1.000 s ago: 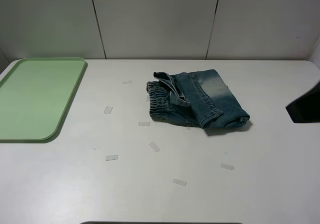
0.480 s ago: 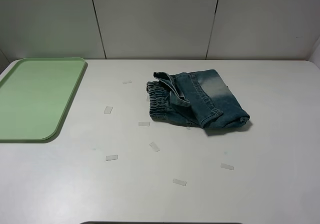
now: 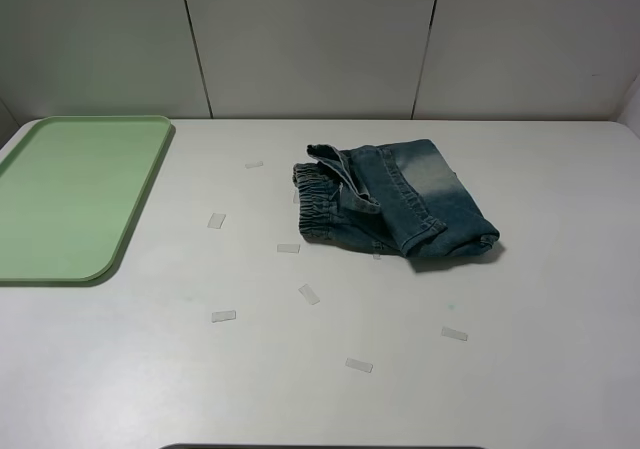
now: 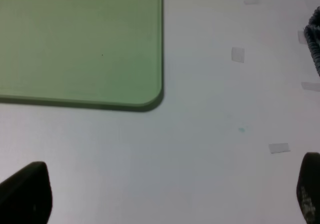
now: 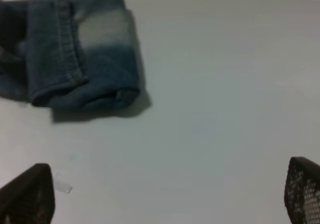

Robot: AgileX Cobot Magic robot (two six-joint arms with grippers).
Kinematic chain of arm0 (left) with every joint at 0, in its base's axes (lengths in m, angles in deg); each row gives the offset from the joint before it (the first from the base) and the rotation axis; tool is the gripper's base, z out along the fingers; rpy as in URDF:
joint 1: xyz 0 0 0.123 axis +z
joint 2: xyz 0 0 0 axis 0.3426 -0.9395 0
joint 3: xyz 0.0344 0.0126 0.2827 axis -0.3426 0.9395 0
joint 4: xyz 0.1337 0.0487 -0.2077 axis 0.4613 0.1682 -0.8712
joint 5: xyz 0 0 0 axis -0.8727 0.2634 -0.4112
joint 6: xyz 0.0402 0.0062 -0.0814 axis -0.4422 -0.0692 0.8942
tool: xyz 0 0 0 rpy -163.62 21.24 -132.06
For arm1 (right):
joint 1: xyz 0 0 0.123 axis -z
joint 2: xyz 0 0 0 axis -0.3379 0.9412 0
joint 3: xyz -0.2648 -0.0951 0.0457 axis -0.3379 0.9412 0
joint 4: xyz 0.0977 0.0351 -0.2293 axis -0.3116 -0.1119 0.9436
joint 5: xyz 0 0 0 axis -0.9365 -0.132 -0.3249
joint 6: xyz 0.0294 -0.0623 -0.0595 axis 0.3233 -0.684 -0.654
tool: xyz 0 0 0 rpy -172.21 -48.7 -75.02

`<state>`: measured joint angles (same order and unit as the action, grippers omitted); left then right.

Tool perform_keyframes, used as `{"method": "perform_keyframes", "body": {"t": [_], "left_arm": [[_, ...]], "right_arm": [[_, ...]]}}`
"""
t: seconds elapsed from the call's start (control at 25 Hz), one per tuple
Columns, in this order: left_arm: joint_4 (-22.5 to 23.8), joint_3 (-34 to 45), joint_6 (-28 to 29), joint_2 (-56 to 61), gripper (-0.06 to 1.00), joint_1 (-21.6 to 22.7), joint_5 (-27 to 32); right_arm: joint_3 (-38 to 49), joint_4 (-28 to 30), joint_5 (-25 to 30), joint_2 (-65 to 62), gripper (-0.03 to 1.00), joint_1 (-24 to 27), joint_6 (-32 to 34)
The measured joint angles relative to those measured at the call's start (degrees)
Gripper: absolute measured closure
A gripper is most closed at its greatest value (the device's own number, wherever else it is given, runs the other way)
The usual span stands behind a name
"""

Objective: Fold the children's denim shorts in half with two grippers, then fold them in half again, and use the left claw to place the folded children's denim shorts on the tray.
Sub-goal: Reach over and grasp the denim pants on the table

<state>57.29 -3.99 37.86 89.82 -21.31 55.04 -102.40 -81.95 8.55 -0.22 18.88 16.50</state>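
The children's denim shorts (image 3: 395,199) lie folded into a compact bundle on the white table, right of centre, gathered waistband towards the left. The pale green tray (image 3: 70,194) lies bare at the far left. Neither arm shows in the exterior view. In the left wrist view my left gripper (image 4: 165,196) is open above bare table, with the tray's rounded corner (image 4: 150,97) ahead and a sliver of the shorts (image 4: 315,39) at the edge. My right gripper (image 5: 165,194) is open too, well back from the shorts (image 5: 75,54), holding nothing.
Several small clear tape-like strips (image 3: 308,294) are scattered over the white table (image 3: 540,349) between the tray and the shorts and in front of them. A pale panelled wall (image 3: 310,39) stands behind the table.
A dark part of the right arm at the right edge a second ago has withdrawn out of the exterior view. The shorts and tray have not moved.
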Motion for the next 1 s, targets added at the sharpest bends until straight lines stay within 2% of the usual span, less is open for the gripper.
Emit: {"method": "perform_keyframes", "body": {"t": [0.4,1.0], "left_arm": [[0.00,0.00,0.00,0.00,-0.03,0.00,0.00],[0.00,0.00,0.00,0.00,-0.03,0.00,0.00]], "right_arm": [[0.07,2.36,0.04,-1.48,0.28,1.30,3.29],[0.07,2.52,0.04,-1.48,0.27,1.30,3.44]]}}
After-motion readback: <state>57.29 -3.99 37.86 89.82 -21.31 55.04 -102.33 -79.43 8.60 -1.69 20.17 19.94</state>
